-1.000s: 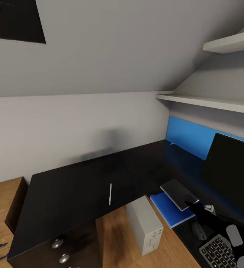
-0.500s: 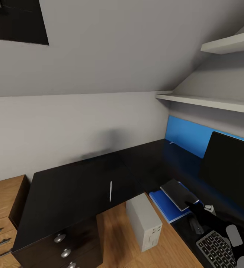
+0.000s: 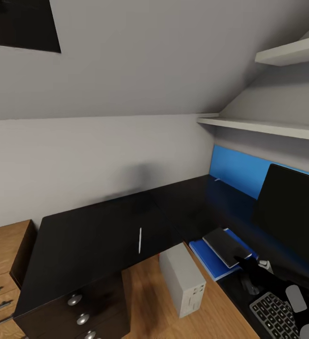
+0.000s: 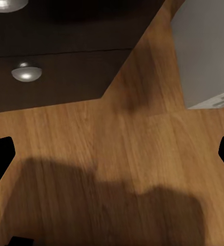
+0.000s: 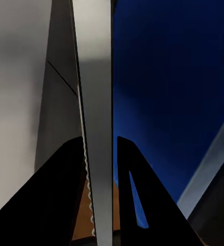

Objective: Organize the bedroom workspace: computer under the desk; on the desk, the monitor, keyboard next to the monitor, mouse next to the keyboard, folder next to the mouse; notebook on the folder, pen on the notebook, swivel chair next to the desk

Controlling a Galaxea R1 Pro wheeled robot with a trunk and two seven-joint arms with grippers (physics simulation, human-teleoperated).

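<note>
Right tool [image 3: 243,260]: I am pinching the notebook [image 3: 226,246] by its near edge; in the right wrist view both fingers [image 5: 70,189] are pressing its thin spiral-bound edge between them, narrow gap.
Left tool: hanging low over the wooden floor [image 4: 117,169], fingertips spread wide with nothing between them.
Notebook: reaching out ahead of my right tool, tilted, its far part lying over the folder [image 3: 210,260]. I cannot tell whether it is resting on it.
Folder: lying on the counter [image 3: 88,240] just beyond my right tool, in front of the monitor [image 3: 293,216].
Handling: I am judging the notebook light and fairly stiff, thin enough to sag or swing when held at one edge, so a grip further in along the edge would be steadier.
Pen [image 3: 140,242]: lying on the counter well off to the left of my right tool; slim, light, likely to roll, best pinched at its middle.
Keyboard [image 3: 275,318]: lying close beside my right arm.
Computer [image 3: 182,278]: standing on the floor at the counter's edge.
</note>
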